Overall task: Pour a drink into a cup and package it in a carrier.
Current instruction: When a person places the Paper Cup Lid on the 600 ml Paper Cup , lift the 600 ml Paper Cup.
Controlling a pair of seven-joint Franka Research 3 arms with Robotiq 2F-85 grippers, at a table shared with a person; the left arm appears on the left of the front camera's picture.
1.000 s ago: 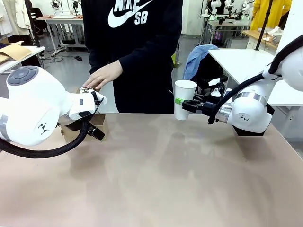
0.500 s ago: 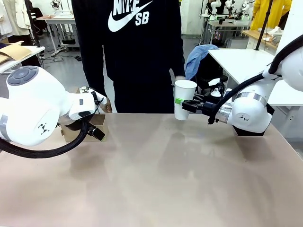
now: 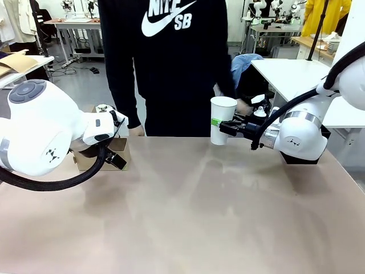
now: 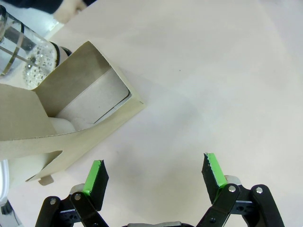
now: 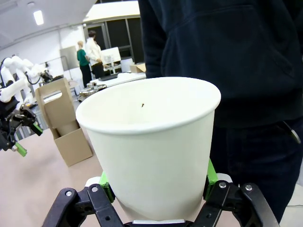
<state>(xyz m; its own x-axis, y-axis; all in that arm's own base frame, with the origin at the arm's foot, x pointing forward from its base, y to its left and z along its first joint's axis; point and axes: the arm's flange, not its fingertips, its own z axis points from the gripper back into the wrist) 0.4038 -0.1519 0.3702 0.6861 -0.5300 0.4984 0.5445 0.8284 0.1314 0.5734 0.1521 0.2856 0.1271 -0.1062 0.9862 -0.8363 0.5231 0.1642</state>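
Paper cup (image 3: 222, 119) clamped upright in the right gripper (image 3: 220, 127); left gripper (image 4: 154, 170) empty by the carrier (image 4: 71, 111).
The smooth, tapered white cup with its rolled rim sits between the green-padded jaws; whether its base touches the matte tan surface (image 3: 188, 211) is unclear. The left jaws stand wide apart just beside the folded brown cardboard carrier, with a bubbly, metal-banded clear glass press pot (image 4: 21, 49) behind it.

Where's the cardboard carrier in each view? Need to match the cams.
Front view: carrier at far left, partly behind the left arm.
Left wrist view: left side, above the open left gripper.
Right wrist view: left of the cup, at mid height.
Shared landmark: press pot beside the carrier.
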